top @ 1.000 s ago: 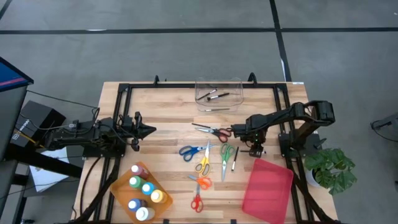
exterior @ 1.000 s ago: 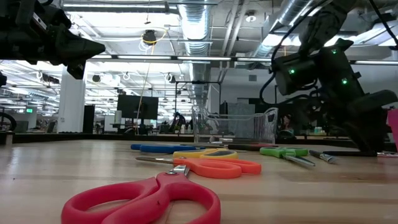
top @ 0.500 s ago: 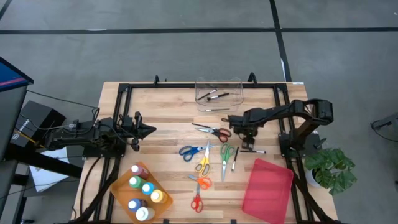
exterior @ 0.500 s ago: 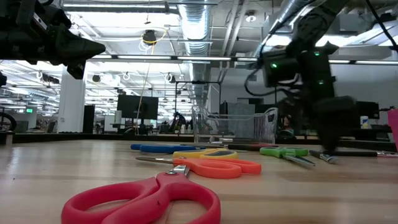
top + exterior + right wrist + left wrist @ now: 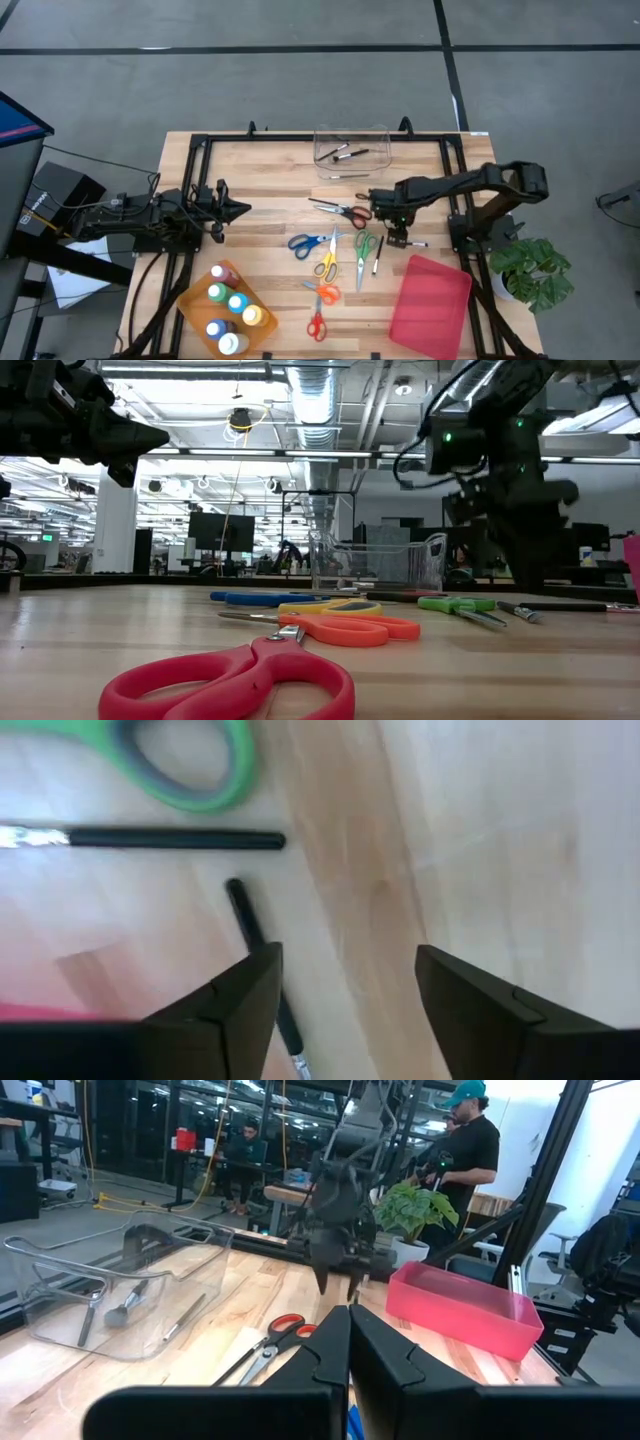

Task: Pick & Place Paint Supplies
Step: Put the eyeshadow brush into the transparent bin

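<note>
We look down on a grey concrete floor point(image 5: 300, 25) crossed by dark lines, and in the lower middle of the frame a pale wooden table point(image 5: 270, 170) edged by a black frame. In the low view the room behind is a wide workshop with ducts point(image 5: 320, 400) along the ceiling and strip lights. In the left wrist view a person point(image 5: 470, 1140) in a dark shirt stands at the upper right, beside a potted plant point(image 5: 410, 1205).

At the lower right of the table lies a red bin point(image 5: 432, 306). At the lower left an orange tray point(image 5: 198, 300) holds the paint bottles point(image 5: 232, 305). At the top centre a clear bin point(image 5: 351, 150) holds a few dark brushes point(image 5: 345, 153).

In the middle of the table the scissors are spread out: red-handled point(image 5: 345, 210), blue point(image 5: 308, 242), yellow point(image 5: 328, 258), green point(image 5: 363, 250), orange point(image 5: 324, 292) and a second red pair point(image 5: 316, 325). One thin brush point(image 5: 378, 255) lies just right of the green pair, another brush point(image 5: 414, 243) farther right.

The right gripper point(image 5: 392, 222) hangs at centre right with its jaws about half open and holding nothing; its wrist view shows a brush point(image 5: 262, 965) on the wood near one finger point(image 5: 225, 1010). The left gripper point(image 5: 238, 209) waits at middle left, its fingers pressed together and empty.
</note>
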Robot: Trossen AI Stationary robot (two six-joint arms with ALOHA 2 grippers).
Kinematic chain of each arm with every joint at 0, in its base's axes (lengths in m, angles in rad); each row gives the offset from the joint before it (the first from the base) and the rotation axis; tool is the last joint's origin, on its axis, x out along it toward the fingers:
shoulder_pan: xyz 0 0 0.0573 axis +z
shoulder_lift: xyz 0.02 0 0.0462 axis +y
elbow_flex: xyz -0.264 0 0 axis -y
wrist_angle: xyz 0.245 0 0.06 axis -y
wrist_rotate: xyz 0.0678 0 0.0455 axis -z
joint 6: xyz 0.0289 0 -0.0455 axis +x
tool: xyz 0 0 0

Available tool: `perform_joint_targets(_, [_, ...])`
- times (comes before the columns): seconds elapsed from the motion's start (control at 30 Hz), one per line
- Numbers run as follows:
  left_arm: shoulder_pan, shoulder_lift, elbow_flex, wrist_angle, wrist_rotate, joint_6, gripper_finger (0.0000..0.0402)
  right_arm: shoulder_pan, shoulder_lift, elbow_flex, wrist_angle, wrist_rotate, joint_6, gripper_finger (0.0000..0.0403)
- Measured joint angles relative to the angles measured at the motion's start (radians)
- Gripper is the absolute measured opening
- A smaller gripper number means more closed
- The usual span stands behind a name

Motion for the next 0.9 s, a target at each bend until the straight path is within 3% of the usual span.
perform_joint_targets(0.27, [0.000,0.001,0.000,0.002,0.000,0.000,0.0000,0.114,-0.075,0.000,0.021,0.001,0.059,0.0225])
perform_joint_targets(0.4, [0.000,0.001,0.000,0.002,0.000,0.000,0.0000,0.176,-0.034,0.000,0.032,0.032,0.052,0.0169])
perform_joint_targets(0.6, [0.000,0.001,0.000,0.002,-0.003,0.000,0.0000,0.178,0.055,-0.001,0.030,0.031,0.015,0.0024])
perform_joint_targets(0.9, [0.000,0.001,0.000,0.003,-0.004,0.000,0.0000,0.160,0.104,0.003,0.042,0.001,-0.037,0.0005])
